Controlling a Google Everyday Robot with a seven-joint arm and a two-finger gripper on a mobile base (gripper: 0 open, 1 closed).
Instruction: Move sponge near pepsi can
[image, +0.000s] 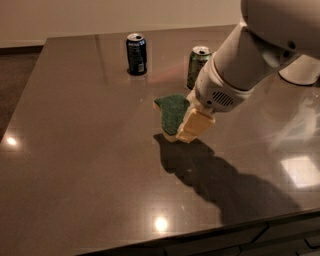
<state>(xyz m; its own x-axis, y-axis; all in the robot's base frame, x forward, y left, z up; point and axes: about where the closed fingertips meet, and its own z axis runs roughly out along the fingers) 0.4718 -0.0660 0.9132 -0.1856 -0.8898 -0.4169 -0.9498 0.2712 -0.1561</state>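
Observation:
The sponge (172, 112), dark green on top with a pale yellow edge, hangs tilted above the table, its shadow below it. My gripper (192, 125) is shut on the sponge's right end, with one cream finger (196, 127) showing in front. The pepsi can (136, 54), dark navy with a silver top, stands upright at the far middle of the table, up and left of the sponge and well apart from it. My white arm reaches in from the upper right.
A green soda can (197, 66) stands upright just behind the sponge and gripper, partly hidden by my arm. The dark glossy table (80, 150) has its front edge at the bottom and its left edge at the far left.

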